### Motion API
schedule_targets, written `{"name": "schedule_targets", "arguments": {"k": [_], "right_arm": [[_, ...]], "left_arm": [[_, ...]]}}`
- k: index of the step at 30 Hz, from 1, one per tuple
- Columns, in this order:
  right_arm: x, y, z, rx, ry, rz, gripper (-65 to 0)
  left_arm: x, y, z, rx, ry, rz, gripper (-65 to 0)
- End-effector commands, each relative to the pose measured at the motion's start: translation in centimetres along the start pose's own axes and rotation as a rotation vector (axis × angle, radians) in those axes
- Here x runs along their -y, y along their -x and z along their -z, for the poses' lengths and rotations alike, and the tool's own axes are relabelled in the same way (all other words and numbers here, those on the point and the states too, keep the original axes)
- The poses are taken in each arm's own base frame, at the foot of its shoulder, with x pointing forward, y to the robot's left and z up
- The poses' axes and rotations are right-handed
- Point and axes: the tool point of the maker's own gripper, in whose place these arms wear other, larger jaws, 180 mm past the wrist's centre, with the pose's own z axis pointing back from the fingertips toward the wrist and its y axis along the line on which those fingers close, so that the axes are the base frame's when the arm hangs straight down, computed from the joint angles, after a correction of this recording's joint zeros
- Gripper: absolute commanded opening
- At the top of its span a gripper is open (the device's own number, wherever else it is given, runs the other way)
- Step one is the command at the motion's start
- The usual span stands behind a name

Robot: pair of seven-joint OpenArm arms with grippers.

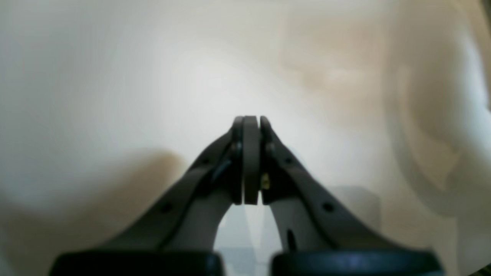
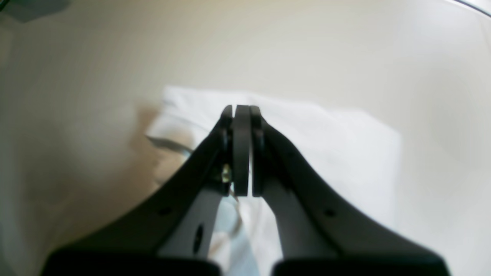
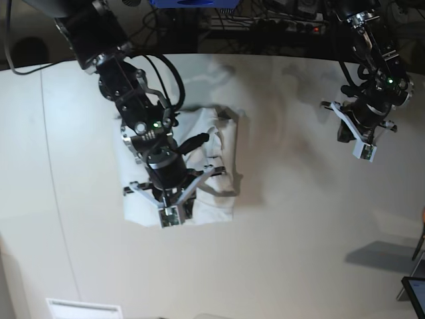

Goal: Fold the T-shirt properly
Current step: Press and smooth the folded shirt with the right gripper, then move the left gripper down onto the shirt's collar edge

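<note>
The white T-shirt (image 3: 211,205) lies as a folded, roughly square bundle left of the table's middle. In the right wrist view the T-shirt (image 2: 337,145) shows as a white patch beneath the fingers, with a crumpled edge at its left. My right gripper (image 3: 174,197) (image 2: 241,108) hangs over the shirt's near half, jaws pressed together with no cloth between them. My left gripper (image 3: 352,131) (image 1: 251,119) is far off at the table's right, above bare cream tabletop, also shut and holding nothing. The shirt does not appear in the left wrist view.
The cream table (image 3: 299,219) curves away at the back, where cables and a power strip (image 3: 292,26) lie beyond its edge. A white label (image 3: 83,309) sits at the front left. A dark screen corner (image 3: 415,292) pokes in at the lower right.
</note>
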Motion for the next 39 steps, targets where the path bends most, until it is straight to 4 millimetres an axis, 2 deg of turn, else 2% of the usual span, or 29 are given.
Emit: {"name": "schedule_targets", "arguments": {"k": [1, 4, 8, 10, 14, 16, 19, 22, 24, 26, 29, 32, 35, 37, 39], "right_arm": [[-1.0, 0.0, -0.5, 0.01, -0.029, 0.018, -64.7], [0.3, 3.0, -1.2, -0.056, 0.012, 0.057, -64.7], [1.8, 5.4, -2.5, -0.045, 0.052, 0.07, -64.7], [1.9, 5.9, -2.6, -0.043, 0.055, 0.062, -64.7], [2.1, 9.6, -2.0, -0.138, 0.07, 0.055, -64.7], [1.9, 10.7, -1.9, -0.166, 0.071, 0.06, -64.7], [1.9, 9.7, -2.1, -0.139, 0.067, 0.062, -64.7], [1.8, 6.6, -3.0, -0.057, 0.057, 0.077, -64.7], [2.2, 4.2, -3.9, 0.009, 0.053, 0.068, -64.7], [2.5, 2.7, -4.5, 0.051, 0.05, 0.063, -64.7], [6.1, 2.3, -4.6, 0.063, 0.139, 0.077, -64.7], [9.9, 2.7, -4.6, 0.054, 0.237, 0.092, -64.7], [14.8, 3.3, -5.3, 0.036, 0.345, 0.056, -64.7], [16.3, 3.7, -5.5, 0.02, 0.368, 0.024, -64.7], [16.8, 5.0, -5.9, -0.02, 0.374, 0.007, -64.7]], "left_arm": [[-0.6, -1.2, -0.5, 0.04, -0.017, 0.013, -65.0], [-0.6, -1.2, -0.5, 0.04, -0.016, 0.011, -65.0], [-0.4, -0.6, -0.5, 0.028, -0.011, 0.012, -65.0], [-0.4, -0.6, -0.5, 0.028, -0.01, 0.013, -65.0], [-0.3, -0.8, -0.5, 0.034, -0.007, 0.012, -65.0], [0.0, -0.9, -0.5, 0.039, -0.001, 0.016, -65.0], [2.2, -1.9, -0.2, 0.053, 0.048, 0.064, -65.0], [4.7, -3.7, -0.5, 0.1, 0.093, 0.125, -65.0], [6.3, -4.9, -0.7, 0.141, 0.118, 0.122, -65.0], [7.5, -5.5, -0.6, 0.168, 0.139, 0.096, -65.0], [8.9, -6.7, -0.4, 0.208, 0.165, 0.052, -65.0], [10.3, -6.7, -0.2, 0.205, 0.196, 0.053, -65.0], [11.7, -4.5, -0.1, 0.148, 0.231, 0.063, -65.0], [12.1, -2.2, -0.2, 0.095, 0.243, 0.052, -65.0], [12.4, -0.4, -0.5, 0.054, 0.252, 0.051, -65.0]]}}
